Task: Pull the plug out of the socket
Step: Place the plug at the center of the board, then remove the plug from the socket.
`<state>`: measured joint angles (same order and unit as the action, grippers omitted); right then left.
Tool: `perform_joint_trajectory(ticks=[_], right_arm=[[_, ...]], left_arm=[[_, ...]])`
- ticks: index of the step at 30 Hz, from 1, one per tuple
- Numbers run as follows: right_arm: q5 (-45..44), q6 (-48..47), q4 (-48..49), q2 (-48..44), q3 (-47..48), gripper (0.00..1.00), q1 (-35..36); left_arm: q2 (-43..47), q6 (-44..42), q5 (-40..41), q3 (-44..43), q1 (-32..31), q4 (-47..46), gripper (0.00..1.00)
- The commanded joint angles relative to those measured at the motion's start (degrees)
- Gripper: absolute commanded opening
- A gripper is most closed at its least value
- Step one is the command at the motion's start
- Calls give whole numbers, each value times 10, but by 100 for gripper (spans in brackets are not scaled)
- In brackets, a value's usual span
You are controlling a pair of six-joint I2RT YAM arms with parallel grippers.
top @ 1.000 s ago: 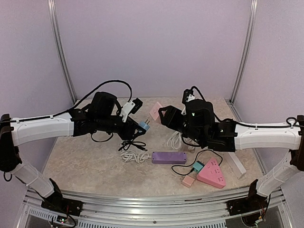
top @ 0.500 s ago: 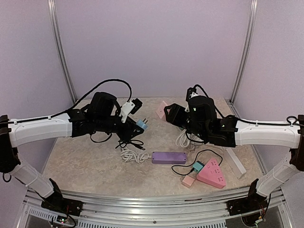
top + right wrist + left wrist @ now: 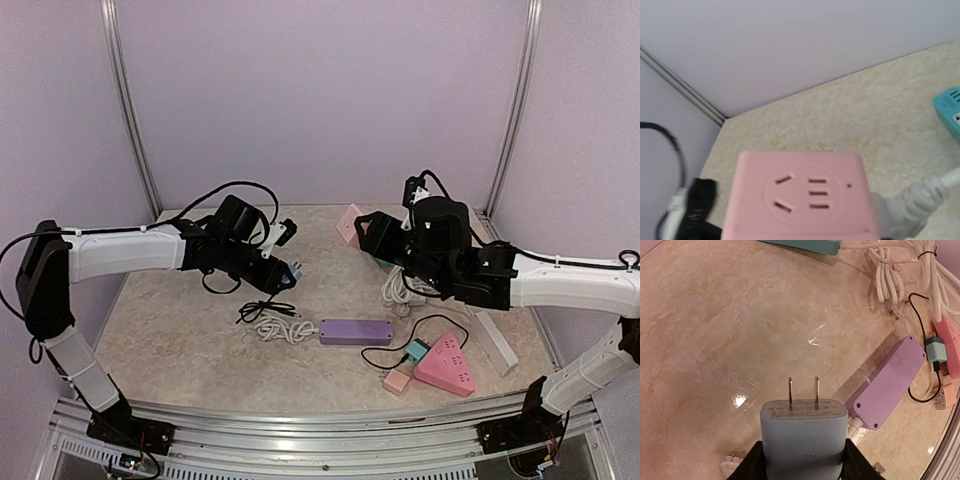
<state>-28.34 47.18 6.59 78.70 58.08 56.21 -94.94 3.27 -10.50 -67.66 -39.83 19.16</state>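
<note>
Nearest, the purple power strip point(image 3: 356, 331) is lying untouched on the table point(image 3: 180, 340). Beyond it, the left gripper point(image 3: 283, 268) is clamping the blue plug point(image 3: 804, 437) between narrow fingers, its 2 prongs showing bare. Farther right, the right gripper point(image 3: 368, 232) is holding the pink cube socket point(image 3: 797, 195), its slots empty. The 2 arms are standing wider apart than 1 second ago — so the pull looks done, with only setting down remaining.
</note>
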Motion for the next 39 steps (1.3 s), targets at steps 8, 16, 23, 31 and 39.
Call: perform_joint_trajectory(ticks=[8,16,23,31,39], right_arm=[[22,-17,48,-9,-8,0,-3],[33,-22,55,0,-6,0,-5],[52,-22,59,10,-3,0,-10],[104,-36,80,32,17,0,-12],[106,-34,68,81,77,0,8]], left_arm=[[-71,16,-21,-51,2,50,34],[-68,23,-43,-51,10,46,64],[-20,28,-48,-21,14,2,95],[137,12,-77,92,9,-151,99],[210,35,-175,100,6,-193,99]])
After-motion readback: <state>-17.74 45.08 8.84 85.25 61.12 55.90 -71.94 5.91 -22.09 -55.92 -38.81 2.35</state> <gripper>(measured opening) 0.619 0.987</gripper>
